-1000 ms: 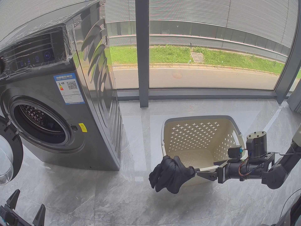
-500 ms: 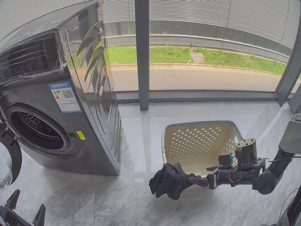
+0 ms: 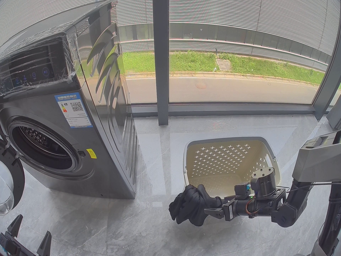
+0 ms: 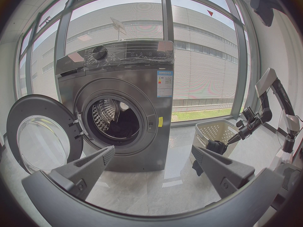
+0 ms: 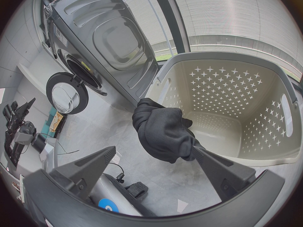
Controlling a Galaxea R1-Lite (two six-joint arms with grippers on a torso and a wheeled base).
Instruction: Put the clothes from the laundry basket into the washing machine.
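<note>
Right gripper [image 3: 211, 208] edged left; bunched black garment [image 3: 191, 205] hangs over the laundry basket's rim.

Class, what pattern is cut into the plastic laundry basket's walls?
Rows of star-shaped holes across the cream basket; right wrist view.

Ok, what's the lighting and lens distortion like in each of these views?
Head view: daylight through the window, slats mirrored on the washing machine side, sheen on the floor. Left wrist view: fisheye bows the window frames; the drum is dim. Right wrist view: fisheye curves the laundry basket rim.
</note>
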